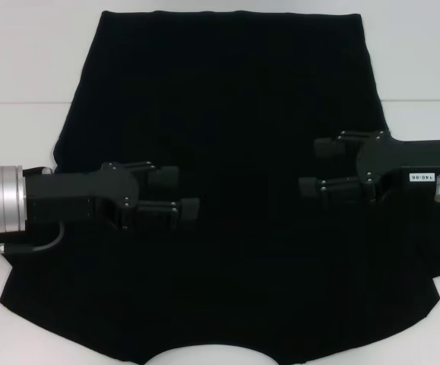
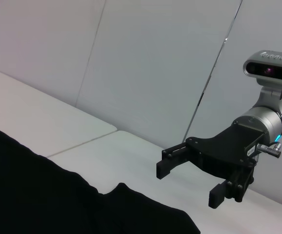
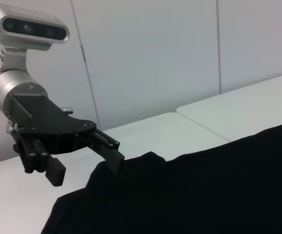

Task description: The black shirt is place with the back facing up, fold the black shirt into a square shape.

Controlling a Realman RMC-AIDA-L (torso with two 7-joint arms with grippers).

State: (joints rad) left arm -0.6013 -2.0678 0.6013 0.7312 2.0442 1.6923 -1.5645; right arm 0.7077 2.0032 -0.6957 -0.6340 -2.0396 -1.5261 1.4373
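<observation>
Nearest the head camera is the curved neckline (image 1: 204, 356) of the black shirt (image 1: 227, 99), a pale arc of white table (image 1: 22, 68) showing through it at the shirt's near edge. The shirt lies spread flat on the table, collar toward the robot and straight hem on the far side; no lettering shows on the upper face.

Just beyond the neckline, over the shirt's middle, the 2 grippers face each other. The left gripper (image 1: 175, 195) reaches in from the shirt's left edge, its fingers parted and holding nothing. The right gripper (image 1: 317, 167) comes in from the shirt's right edge, likewise spread and empty. The wrist views show each one above the cloth with a gap beneath it, so neither appears to touch the shirt.

Judging by how it lies, the cloth is light, soft and limp, so it will sag and drag when lifted. Good holds would be at the outer edges, near a sleeve (image 1: 30, 293) or a hem corner, pinching 1 layer so a side can be carried over toward the shirt's centre line.
</observation>
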